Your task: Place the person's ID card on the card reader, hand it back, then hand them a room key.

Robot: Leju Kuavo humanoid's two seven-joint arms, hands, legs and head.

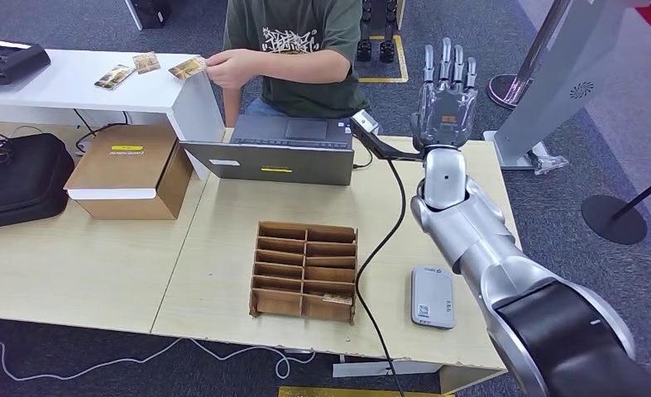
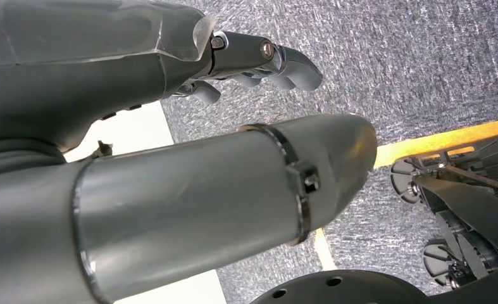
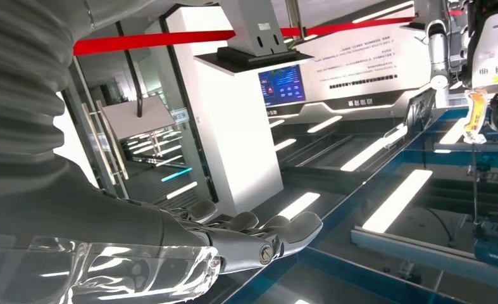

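Note:
My right hand (image 1: 446,91) is raised above the far edge of the desk, fingers straight and apart, nothing in it; in the right wrist view that hand (image 3: 233,237) is stretched out flat and empty. A person in a green shirt sits behind the laptop and holds a card (image 1: 188,68) over the white side table, far left of my hand. The grey card reader (image 1: 433,297) lies on the desk near the front right. My left hand (image 2: 252,63) hangs over the carpet, fingers loosely bent, holding nothing.
A cardboard slotted organizer (image 1: 305,269) stands mid-desk, a black cable (image 1: 380,248) running beside it. A laptop (image 1: 280,149) sits at the back, a cardboard box (image 1: 127,169) and black bag (image 1: 16,178) to the left. Two more cards (image 1: 115,77) lie on the white table (image 1: 74,87).

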